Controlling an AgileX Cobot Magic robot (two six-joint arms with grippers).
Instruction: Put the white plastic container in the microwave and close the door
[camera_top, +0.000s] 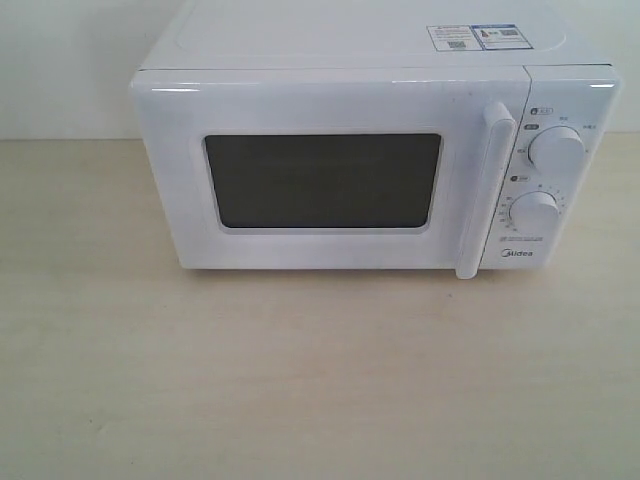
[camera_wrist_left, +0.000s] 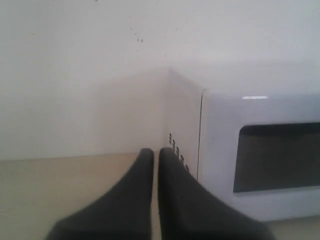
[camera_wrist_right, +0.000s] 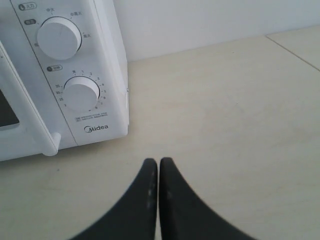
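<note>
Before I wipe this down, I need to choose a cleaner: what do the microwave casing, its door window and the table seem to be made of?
The microwave casing is glossy white, either painted metal or plastic, with bright glints along its front edge. The door window is dark and smooth, probably glass or clear plastic. The table is pale, matte and wood-look, likely laminate, with faint grain.

Bright, even, diffuse light is recorded throughout. Small glare streaks are noted on the microwave (camera_top: 375, 150), upper left and upper right of the exterior view. A faint shadow is cast beneath it. The left wrist view is blurred.
</note>
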